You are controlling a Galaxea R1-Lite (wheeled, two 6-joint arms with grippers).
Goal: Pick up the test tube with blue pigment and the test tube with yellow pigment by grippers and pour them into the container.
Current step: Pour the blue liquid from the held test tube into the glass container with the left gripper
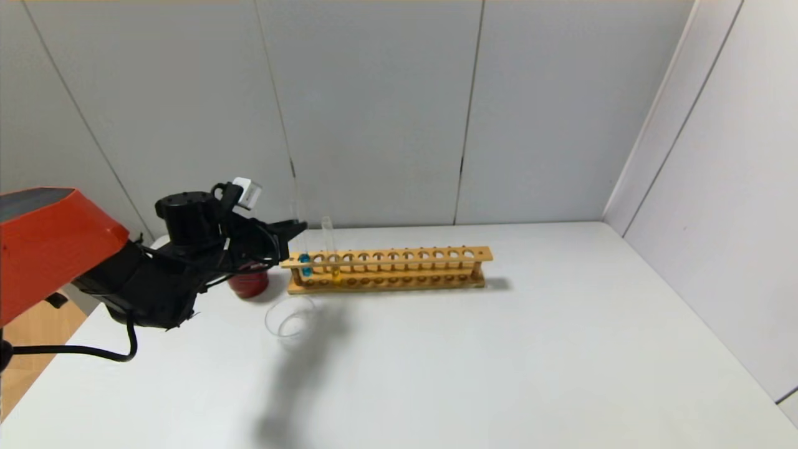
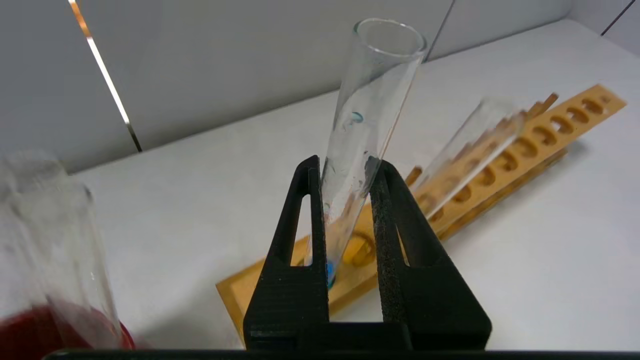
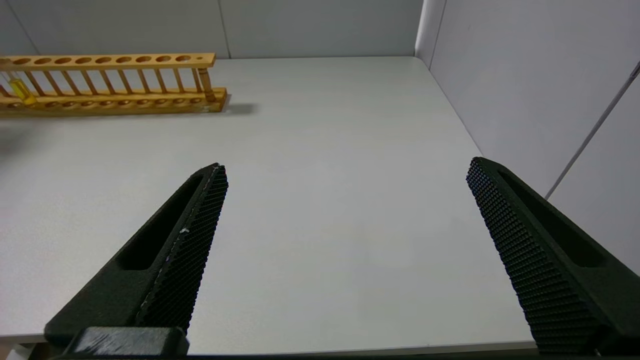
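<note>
left pincer clamps the slim clear glass tube with teal-blue liquid, seated in the wooden rack's end hole.
lift crooked and the rack could tip, toppling the yellow-liquid tube; low clear glass dish waits nearby on the white bench; right pincer gapes wide, idle.

Both tubes, blue and yellow, are clear glossy glass, like the dish. The rack is varnished pale wood. Gripper fingers are matt black plastic, finely ribbed. The counter is smooth matt white.
</note>
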